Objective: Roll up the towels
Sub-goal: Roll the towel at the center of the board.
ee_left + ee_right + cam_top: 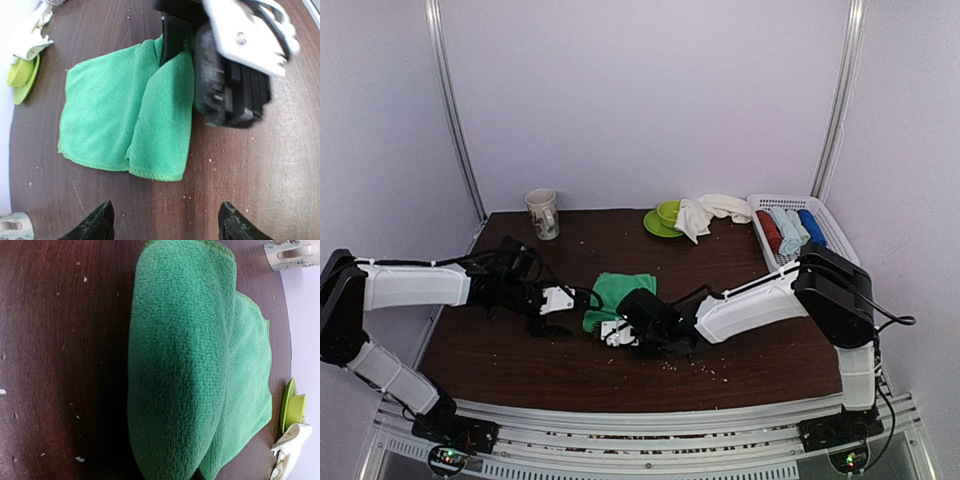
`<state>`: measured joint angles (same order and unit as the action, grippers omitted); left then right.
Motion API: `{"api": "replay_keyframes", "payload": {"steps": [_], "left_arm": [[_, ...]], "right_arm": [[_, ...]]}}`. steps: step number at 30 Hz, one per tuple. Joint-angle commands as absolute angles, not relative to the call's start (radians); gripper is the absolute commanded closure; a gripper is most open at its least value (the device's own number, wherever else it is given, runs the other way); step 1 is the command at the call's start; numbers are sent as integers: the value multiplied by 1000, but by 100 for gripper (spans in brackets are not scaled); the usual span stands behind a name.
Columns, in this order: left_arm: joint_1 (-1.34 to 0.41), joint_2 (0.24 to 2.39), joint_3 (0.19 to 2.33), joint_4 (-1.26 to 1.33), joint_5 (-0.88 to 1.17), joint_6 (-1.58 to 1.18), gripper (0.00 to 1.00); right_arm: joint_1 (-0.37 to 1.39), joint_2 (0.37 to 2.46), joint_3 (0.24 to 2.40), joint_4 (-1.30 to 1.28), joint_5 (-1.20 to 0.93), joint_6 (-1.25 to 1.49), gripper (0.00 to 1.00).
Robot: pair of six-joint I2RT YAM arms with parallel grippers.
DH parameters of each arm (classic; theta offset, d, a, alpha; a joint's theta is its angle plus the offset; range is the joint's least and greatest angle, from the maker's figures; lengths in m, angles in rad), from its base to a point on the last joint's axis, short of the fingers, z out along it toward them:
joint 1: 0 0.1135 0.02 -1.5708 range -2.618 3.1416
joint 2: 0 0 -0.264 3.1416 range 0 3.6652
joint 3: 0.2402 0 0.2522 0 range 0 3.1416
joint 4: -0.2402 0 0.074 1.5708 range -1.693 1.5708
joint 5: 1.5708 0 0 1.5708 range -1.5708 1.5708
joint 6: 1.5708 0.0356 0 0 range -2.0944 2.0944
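The green towel [620, 292] lies mid-table, partly folded over itself; it also shows in the left wrist view [125, 115]. In the right wrist view the green towel [180, 375] bulges up close and hides my fingers. My right gripper [617, 331] is at the towel's near edge, and one black finger [172, 37] presses into the fold; it looks shut on the cloth. My left gripper [560, 298] is wide open and empty just left of the towel, its fingertips [100, 220] above bare table. The cream-white towel [708, 211] lies bunched at the back.
A green cup on a saucer [665, 215] sits just left of the cream towel's end. A white basket [835, 232] at the back right holds red, pale blue and dark blue rolls. A mug [542, 213] stands at the back left. Crumbs dot the dark table [500, 350].
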<state>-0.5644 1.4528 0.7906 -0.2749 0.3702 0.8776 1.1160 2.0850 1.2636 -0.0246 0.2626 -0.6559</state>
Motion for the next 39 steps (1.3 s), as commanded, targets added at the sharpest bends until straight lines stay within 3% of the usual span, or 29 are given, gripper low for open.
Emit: {"api": "replay_keyframes", "payload": {"steps": [1,11,39], "left_arm": [[-562,1329,639,-33,342,887,28],[-560,1234,502,107,339,918,30],[-621,1260,492,175,298,1060,30]], "right_arm": [[1111,2065,1304,-168,147,-572,100],[1063,2111,1420,-337,-55,-481,100],[938,2334,1702,-653,-397,-367,100]]}}
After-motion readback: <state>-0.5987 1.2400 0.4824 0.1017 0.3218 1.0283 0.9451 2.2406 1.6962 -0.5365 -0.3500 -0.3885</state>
